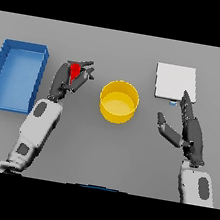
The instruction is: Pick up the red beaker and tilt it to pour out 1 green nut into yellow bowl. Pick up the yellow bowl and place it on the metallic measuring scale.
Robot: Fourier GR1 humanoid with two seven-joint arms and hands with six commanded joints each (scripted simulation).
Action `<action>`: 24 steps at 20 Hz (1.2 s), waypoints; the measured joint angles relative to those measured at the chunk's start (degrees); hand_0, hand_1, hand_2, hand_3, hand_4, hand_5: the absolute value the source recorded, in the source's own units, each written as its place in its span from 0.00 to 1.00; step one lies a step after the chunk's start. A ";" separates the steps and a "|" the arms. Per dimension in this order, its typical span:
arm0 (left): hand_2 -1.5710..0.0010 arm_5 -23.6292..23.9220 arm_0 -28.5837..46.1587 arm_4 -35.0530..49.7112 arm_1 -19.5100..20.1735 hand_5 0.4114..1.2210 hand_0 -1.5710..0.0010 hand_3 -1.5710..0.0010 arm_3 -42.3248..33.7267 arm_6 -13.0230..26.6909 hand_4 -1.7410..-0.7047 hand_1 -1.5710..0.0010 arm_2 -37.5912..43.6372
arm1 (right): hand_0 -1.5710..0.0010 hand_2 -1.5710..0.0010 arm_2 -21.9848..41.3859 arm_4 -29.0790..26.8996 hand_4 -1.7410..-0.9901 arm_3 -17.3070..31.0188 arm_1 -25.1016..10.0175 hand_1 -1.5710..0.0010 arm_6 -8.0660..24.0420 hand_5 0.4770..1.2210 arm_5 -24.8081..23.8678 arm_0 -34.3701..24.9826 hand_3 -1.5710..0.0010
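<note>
The red beaker (pixel 75 71) is in my left hand (pixel 66 79), whose fingers and thumb are curled round it; only a small red part shows between them. It is held to the left of the yellow bowl (pixel 118 101), which stands upright at the table's middle; I cannot see any nut inside it. The metallic measuring scale (pixel 174 82) lies flat at the back right. My right hand (pixel 189 129) is open, fingers straight, to the right of the bowl and just in front of the scale, touching neither.
A blue bin (pixel 16 75) stands at the left edge of the table, beside my left forearm.
</note>
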 measured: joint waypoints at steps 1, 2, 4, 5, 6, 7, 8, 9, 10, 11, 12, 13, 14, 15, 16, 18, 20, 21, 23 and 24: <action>0.03 -0.14 -0.07 -0.25 0.05 0.98 0.03 0.05 -0.64 0.43 0.23 0.03 -0.06 | 1.00 1.00 0.31 0.27 0.60 -0.29 0.25 1.00 -0.04 0.24 -0.15 -0.03 1.00; 0.02 0.05 -0.12 -0.07 -0.18 0.98 0.02 0.04 -1.82 1.12 0.23 0.02 0.21 | 1.00 1.00 0.39 0.20 0.60 -0.67 0.15 1.00 -0.17 0.24 0.02 0.18 1.00; 0.01 -0.09 -0.01 -0.09 -0.05 0.99 0.01 0.03 -4.45 2.11 0.23 0.01 0.20 | 1.00 1.00 0.36 0.61 0.60 -0.67 0.19 1.00 0.87 0.25 -0.46 0.23 1.00; 0.01 -0.46 0.31 -0.61 0.08 0.99 0.01 0.02 -5.84 2.64 0.23 0.01 -0.40 | 1.00 1.00 0.59 0.90 0.59 -0.77 0.22 1.00 0.35 0.25 -0.49 0.25 1.00; 0.01 -0.11 -0.15 -1.62 0.56 0.99 0.01 0.02 -7.27 4.19 0.24 0.01 -0.93 | 1.00 1.00 0.61 0.91 0.59 -0.59 0.23 1.00 -0.03 0.25 -0.42 0.16 1.00; 0.01 -0.42 -0.45 -2.63 1.43 0.99 0.01 0.01 -8.71 5.62 0.24 0.01 -1.59 | 1.00 1.00 0.23 0.62 0.60 -0.66 -0.27 1.00 -0.45 0.25 -0.21 -0.01 1.00; 0.01 -0.52 -0.53 -3.74 1.69 0.97 0.01 0.01 -10.20 6.69 0.19 0.01 -2.49 | 1.00 1.00 0.41 0.66 0.61 -0.64 -0.30 1.00 -0.57 0.25 0.06 0.29 1.00; 0.00 -0.94 -0.94 -4.28 2.06 0.95 0.00 0.01 -11.67 8.39 0.15 0.00 -3.63 | 1.00 1.00 0.34 0.46 0.61 -0.26 -0.18 1.00 -0.72 0.25 0.17 -0.01 1.00; 0.00 -0.67 -1.01 -6.04 2.94 0.94 0.00 0.01 -12.53 10.55 0.12 0.00 -5.35 | 1.00 1.00 0.75 0.73 0.62 -0.26 0.12 1.00 -0.87 0.25 0.18 -0.12 1.00; 0.00 -0.79 -0.94 -7.07 3.75 0.94 0.00 0.01 -13.29 11.61 0.12 0.00 -6.58 | 1.00 1.00 0.97 1.06 0.62 -0.44 0.21 1.00 -0.91 0.26 0.04 0.00 1.00; 0.00 -0.99 -0.90 -7.70 4.50 0.93 0.00 0.01 -13.88 12.30 0.12 0.00 -7.46 | 1.00 1.00 1.22 1.24 0.62 -0.32 0.31 1.00 -1.07 0.26 0.16 0.38 1.00; 0.00 -1.23 -0.94 -8.16 5.18 0.92 0.00 0.01 -14.29 12.94 0.12 0.00 -8.11 | 1.00 1.00 0.54 0.93 0.62 -0.03 -0.43 1.00 -0.47 0.27 0.26 -0.06 1.00; 0.00 -1.48 -1.00 -8.46 5.83 0.91 0.00 0.01 -14.57 13.37 0.12 0.00 -8.60 | 1.00 1.00 0.66 0.72 0.62 -0.21 -0.11 1.00 -0.66 0.27 0.32 0.49 1.00; 0.00 -1.76 -1.15 -8.64 6.40 0.90 0.00 0.01 -14.74 13.81 0.12 0.00 -9.02 | 1.00 1.00 0.71 1.06 0.62 -0.19 0.09 1.00 -0.70 0.27 -0.14 0.01 1.00; 0.00 -2.06 -1.00 -8.74 6.96 0.89 0.00 0.01 -15.21 14.01 0.10 0.00 -9.52 | 1.00 1.00 1.06 1.16 0.62 -0.65 0.09 1.00 -0.70 0.28 0.12 0.71 1.00; 0.00 -2.77 -2.38 -11.20 9.04 0.88 0.00 0.00 -16.27 15.71 0.06 0.00 -11.96 | 1.00 1.00 1.34 1.32 0.62 -0.70 0.49 1.00 -0.11 0.28 0.00 0.88 1.00; 0.00 -4.32 -4.20 -15.24 10.96 0.88 0.00 0.00 -16.06 18.64 0.04 0.00 -16.12 | 1.00 1.00 0.94 0.64 0.63 -0.83 0.55 1.00 0.00 0.28 0.10 0.80 1.00; 0.00 -4.87 -5.82 -17.73 12.21 0.89 0.00 0.00 -15.84 19.55 0.03 0.00 -18.31 | 1.00 1.00 0.85 0.66 0.62 -0.77 0.60 1.00 0.50 0.28 -0.06 0.45 1.00; 0.00 -6.66 -7.76 -21.84 13.89 0.91 0.00 0.00 -14.85 21.09 0.02 0.00 -22.59 | 1.00 1.00 1.10 1.30 0.61 -0.68 0.76 1.00 0.86 0.29 -0.48 0.16 1.00; 0.00 -7.90 -8.86 -23.71 15.11 0.92 0.00 0.00 -14.93 21.38 0.02 0.00 -24.51 | 1.00 1.00 1.15 1.37 0.60 -0.78 0.87 1.00 0.47 0.29 -0.59 0.16 1.00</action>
